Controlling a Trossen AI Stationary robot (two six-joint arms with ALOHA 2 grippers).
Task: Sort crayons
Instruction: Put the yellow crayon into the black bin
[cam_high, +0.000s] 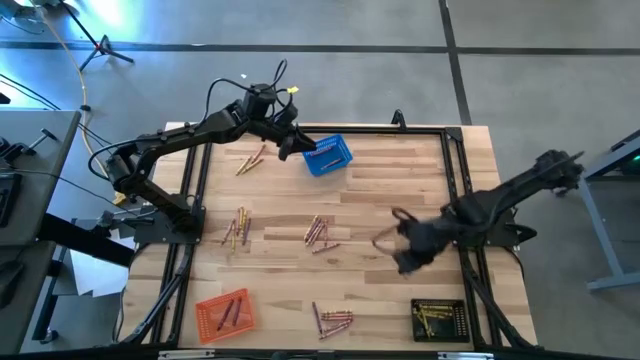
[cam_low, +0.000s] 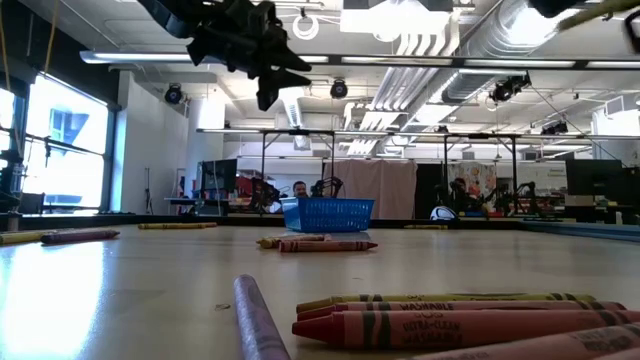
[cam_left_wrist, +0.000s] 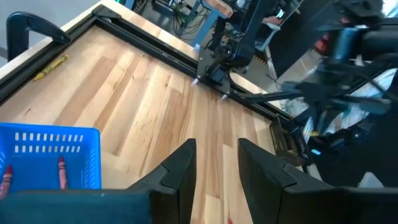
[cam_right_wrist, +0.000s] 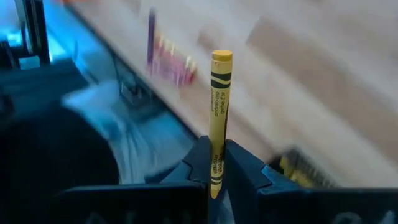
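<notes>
- While the yellow crayon (cam_right_wrist: 220, 112) stands clenched in the right gripper (cam_high: 412, 252) above the bench's right half, carry it level to the black basket (cam_high: 439, 321) at the near right corner, which already holds yellow ones, and lower before letting go
- Blue basket (cam_high: 328, 155) near the far edge holds red crayons (cam_left_wrist: 61, 171); orange basket (cam_high: 224, 312) at the near left holds a few
- Left gripper (cam_left_wrist: 216, 163) hovers by the blue basket, jaws apart and empty

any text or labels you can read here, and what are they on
"WASHABLE": wrapper of the yellow-green crayon nearest the low camera.
"ULTRA-CLEAN WASHABLE": red crayon just beneath it.
The yellow crayon clamped in the right gripper has black print, too blurred to read.
Nothing else is legible.
</notes>
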